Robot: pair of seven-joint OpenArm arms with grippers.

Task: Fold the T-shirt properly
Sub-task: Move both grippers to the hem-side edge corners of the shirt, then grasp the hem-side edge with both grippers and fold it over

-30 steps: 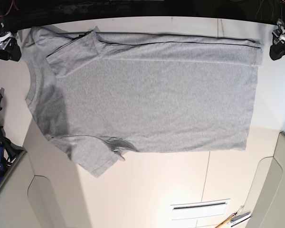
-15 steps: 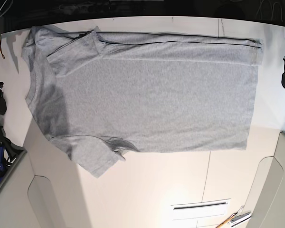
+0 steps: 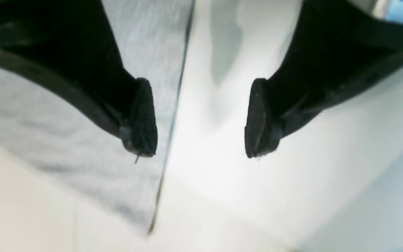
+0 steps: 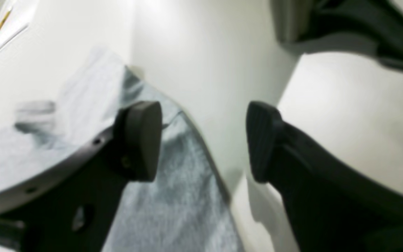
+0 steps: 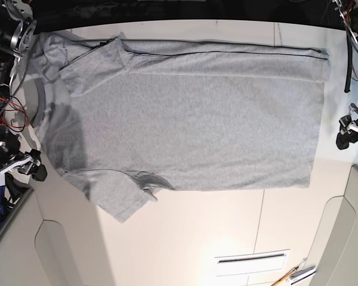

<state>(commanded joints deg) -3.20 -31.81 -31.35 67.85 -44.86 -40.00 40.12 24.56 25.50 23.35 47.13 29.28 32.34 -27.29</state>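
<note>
The left hand (image 5: 348,132) sits low at the 3 o'clock edge of the base view, just off the hem side of the T-shirt (image 5: 191,113), and its own camera shows it spread wide with nothing between the dark pads (image 3: 141,119): one pad hangs over grey cloth, the other over bare bench (image 3: 292,196), with the shirt's straight edge running between them. The right hand (image 5: 25,165) is at 9 o'clock in the base view, beside the neck end of the shirt; its wrist camera shows it released as well, one pad (image 4: 142,140) above grey fabric and the other over white bench, the shirt's edge passing between them. Whether either hand touches the cloth cannot be told. The T-shirt lies flat across the upper half of the bench, plain grey side up, neck towards 9 o'clock and hem towards 3 o'clock, its far long side folded over in a narrow band along the 12 o'clock edge and one sleeve (image 5: 116,199) jutting out towards 7 o'clock. Bare bench lies open below the shirt from 4 to 8 o'clock, and a narrow strip remains at 3 o'clock between the hem and the left hand.
</note>
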